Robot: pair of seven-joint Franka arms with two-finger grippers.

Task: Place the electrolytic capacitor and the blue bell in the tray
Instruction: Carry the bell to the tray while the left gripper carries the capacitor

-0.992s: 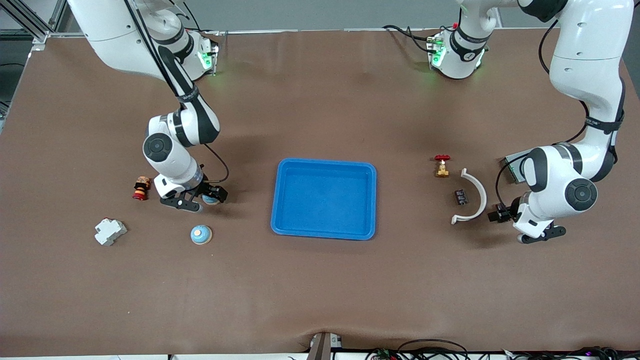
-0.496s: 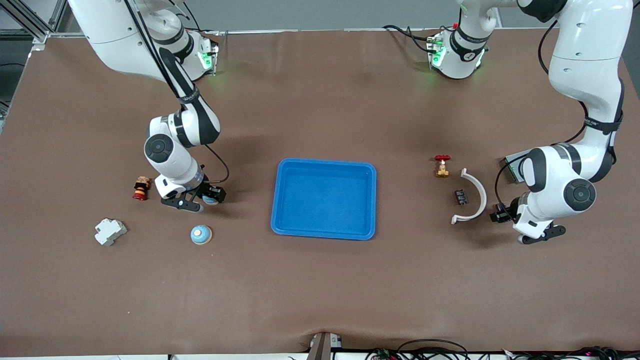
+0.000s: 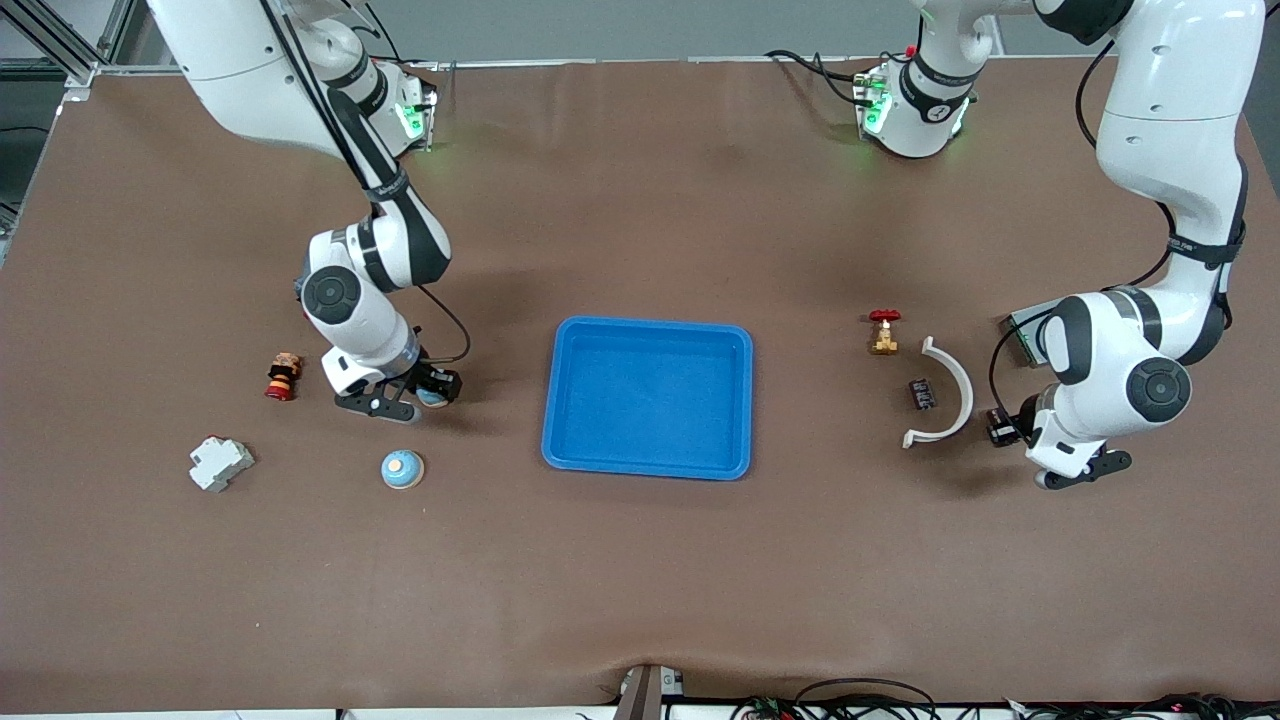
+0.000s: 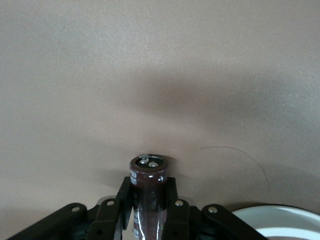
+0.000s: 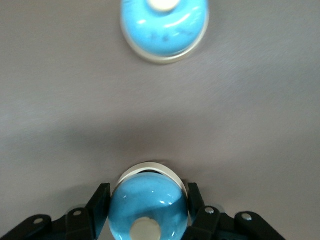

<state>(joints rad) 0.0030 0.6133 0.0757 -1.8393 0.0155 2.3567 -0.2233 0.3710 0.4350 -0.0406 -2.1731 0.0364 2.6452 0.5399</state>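
Observation:
The blue tray (image 3: 548,400) lies empty at mid-table. My right gripper (image 3: 432,392) hangs low over the table beside it, toward the right arm's end, shut on a blue bell (image 5: 148,205); both fingers (image 5: 101,197) press its dome. A second blue bell (image 3: 402,468) sits on the table nearer the front camera, and the right wrist view also shows this second bell (image 5: 164,25). My left gripper (image 3: 1000,430) is low at the left arm's end, shut on a dark brown electrolytic capacitor (image 4: 148,172), whose terminal end sticks out past the fingers (image 4: 171,192).
A white curved bracket (image 3: 950,395), a small black part (image 3: 922,393) and a brass valve with a red handle (image 3: 884,332) lie between the left gripper and the tray. A grey box (image 3: 1022,335) is partly under the left arm. A striped red-based part (image 3: 282,377) and a white breaker (image 3: 220,463) lie toward the right arm's end.
Both grippers have shut, the right on the bell and the left on the capacitor. The right gripper has shifted a little toward the tray with the bell.

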